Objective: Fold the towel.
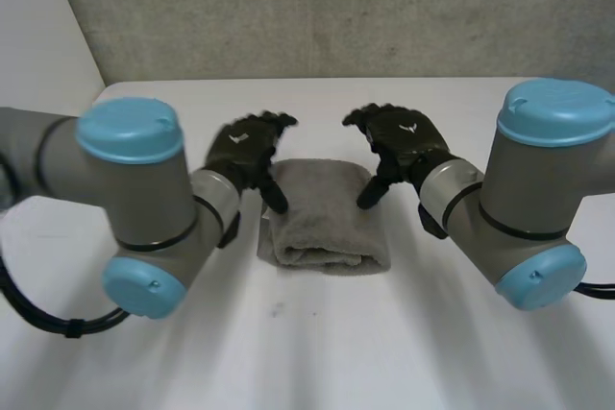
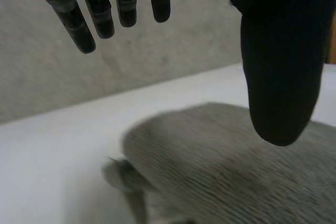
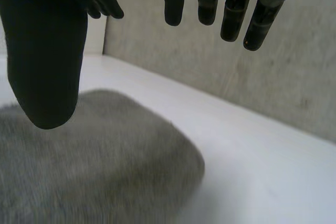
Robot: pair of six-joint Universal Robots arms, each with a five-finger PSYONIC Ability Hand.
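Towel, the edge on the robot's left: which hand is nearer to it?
Left. The left hand is open over that edge of the towel. The right hand is open over the opposite edge.

Bare table around folded towel, left hand and right hand over its far corners, wall behind

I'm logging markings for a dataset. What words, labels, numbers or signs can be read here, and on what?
No readable words or numbers.
Small white emblem, no letters, on the back of the black left hand and the black right hand.
Folded grey towel, white table: none.
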